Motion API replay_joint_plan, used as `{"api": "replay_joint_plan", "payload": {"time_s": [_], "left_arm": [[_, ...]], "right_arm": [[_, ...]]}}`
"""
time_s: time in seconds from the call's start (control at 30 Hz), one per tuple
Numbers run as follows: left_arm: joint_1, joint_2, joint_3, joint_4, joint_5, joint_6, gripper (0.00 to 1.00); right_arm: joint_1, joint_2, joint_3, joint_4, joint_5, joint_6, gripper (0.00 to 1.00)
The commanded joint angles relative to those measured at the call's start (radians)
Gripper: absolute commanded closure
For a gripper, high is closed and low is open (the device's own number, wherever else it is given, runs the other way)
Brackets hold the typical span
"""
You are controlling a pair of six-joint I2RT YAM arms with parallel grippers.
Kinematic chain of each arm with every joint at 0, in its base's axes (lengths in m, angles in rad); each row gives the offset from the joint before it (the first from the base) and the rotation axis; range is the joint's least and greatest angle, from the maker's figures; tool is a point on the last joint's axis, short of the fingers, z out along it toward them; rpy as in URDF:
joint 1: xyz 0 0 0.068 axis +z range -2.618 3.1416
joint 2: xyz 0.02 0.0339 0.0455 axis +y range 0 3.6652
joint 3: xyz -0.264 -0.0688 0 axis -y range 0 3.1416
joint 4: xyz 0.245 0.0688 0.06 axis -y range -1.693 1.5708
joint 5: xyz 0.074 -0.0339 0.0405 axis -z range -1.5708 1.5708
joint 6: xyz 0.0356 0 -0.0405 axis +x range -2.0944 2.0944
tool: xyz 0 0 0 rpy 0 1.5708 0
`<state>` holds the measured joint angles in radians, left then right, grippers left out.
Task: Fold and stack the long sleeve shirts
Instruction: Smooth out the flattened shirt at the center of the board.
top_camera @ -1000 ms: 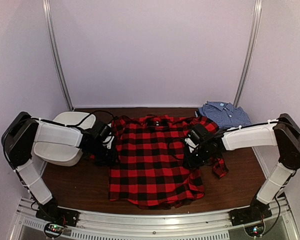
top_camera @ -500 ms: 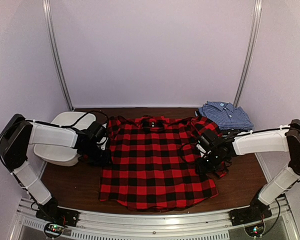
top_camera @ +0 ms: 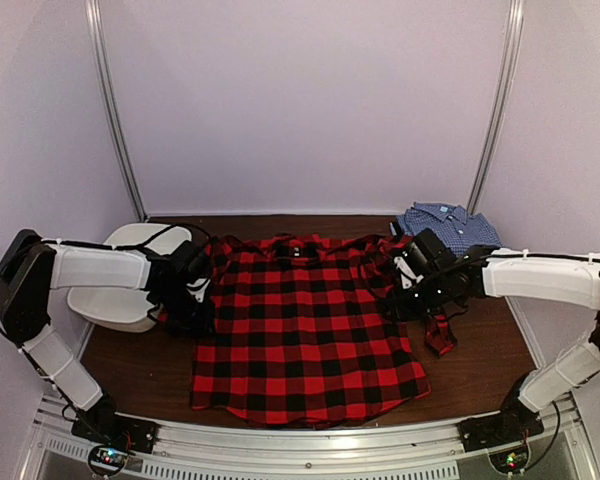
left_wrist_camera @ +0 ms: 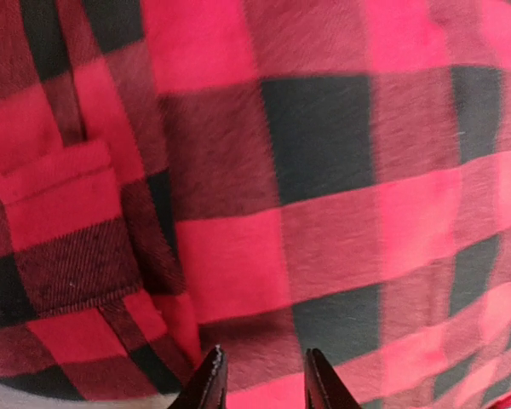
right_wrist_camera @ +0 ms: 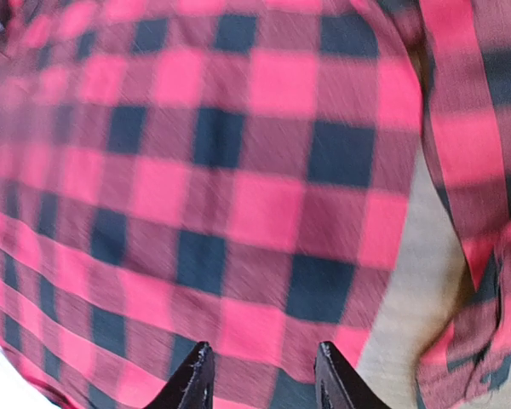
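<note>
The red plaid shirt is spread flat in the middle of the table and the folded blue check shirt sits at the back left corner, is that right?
Not quite. The red plaid shirt is spread flat in the middle of the table, but the folded blue check shirt sits at the back right corner, not the left. The top external view shows it.

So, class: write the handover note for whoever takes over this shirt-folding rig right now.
Left gripper: jaws parted, nothing pinched, over the plaid shirt at its left edge.
Right gripper: likewise, by its right edge.
The plaid shirt lies spread flat between the arms, unfolded.
Blue check shirt sits folded at the far right.
Done: blue folded. Left: fold the plaid, stack the two.
</note>
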<state>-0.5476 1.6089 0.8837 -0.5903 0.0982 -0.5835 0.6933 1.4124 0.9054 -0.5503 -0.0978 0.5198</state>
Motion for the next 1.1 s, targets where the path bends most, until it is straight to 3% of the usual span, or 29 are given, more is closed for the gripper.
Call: {"api": "replay_joint_plan", "payload": {"time_s": [0.0,0.53,0.8,1.07], "left_arm": [[-0.018,-0.022,0.132,-0.048,0.033,0.021,0.67],[-0.017,0.396,0.678,0.038,0.072,0.079,0.65],[-0.017,0.502,0.773,0.079,0.121,0.072,0.65],[-0.017,0.493,0.730,0.091,0.128,0.068,0.66]], "right_arm": [[-0.004,0.067,0.111,0.128,-0.019,-0.021,0.58],[-0.082,0.696,0.656,0.397,-0.203,-0.010,0.65],[-0.132,0.842,0.764,0.444,-0.260,0.044,0.55],[-0.138,0.960,0.847,0.504,-0.310,0.110,0.55]]}}
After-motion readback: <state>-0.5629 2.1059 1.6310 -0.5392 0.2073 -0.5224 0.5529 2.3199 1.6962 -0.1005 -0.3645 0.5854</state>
